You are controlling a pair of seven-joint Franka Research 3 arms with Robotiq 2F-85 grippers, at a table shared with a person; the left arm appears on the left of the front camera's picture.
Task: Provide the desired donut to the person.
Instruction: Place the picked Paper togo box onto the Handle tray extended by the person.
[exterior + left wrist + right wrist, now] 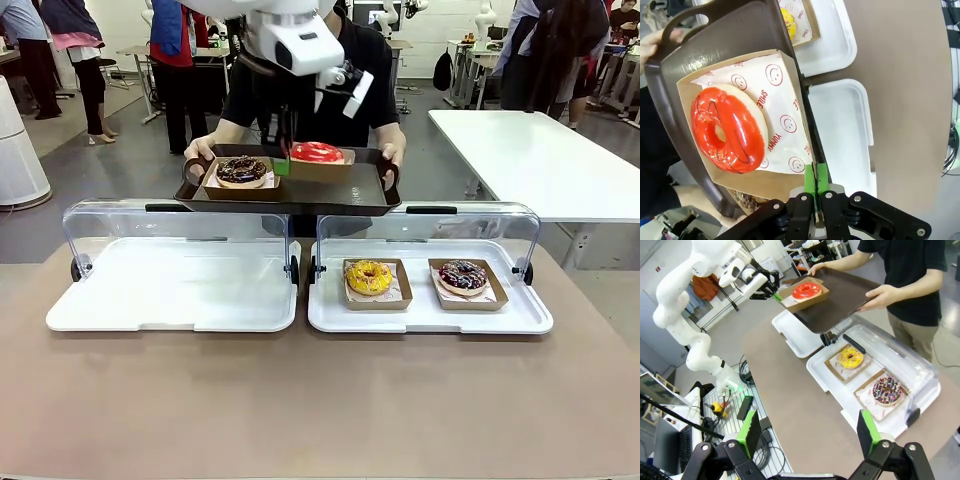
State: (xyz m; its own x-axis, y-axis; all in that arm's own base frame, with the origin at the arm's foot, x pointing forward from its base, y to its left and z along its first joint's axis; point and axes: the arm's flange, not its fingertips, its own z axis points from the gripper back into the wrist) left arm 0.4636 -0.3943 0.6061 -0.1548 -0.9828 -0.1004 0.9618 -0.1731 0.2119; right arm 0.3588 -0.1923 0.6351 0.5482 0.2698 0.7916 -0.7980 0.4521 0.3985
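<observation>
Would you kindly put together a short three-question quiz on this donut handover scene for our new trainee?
1. True or false: the left gripper is shut on the edge of the cardboard box holding the red donut.
2. How many donuts lie on the brown tray that the person holds?
A) one B) two C) three
3. Fill in: in the right-hand white case, the donut nearer the middle of the table is the ____ donut.

Key
1. True
2. A: a chocolate donut
3. yellow
</observation>
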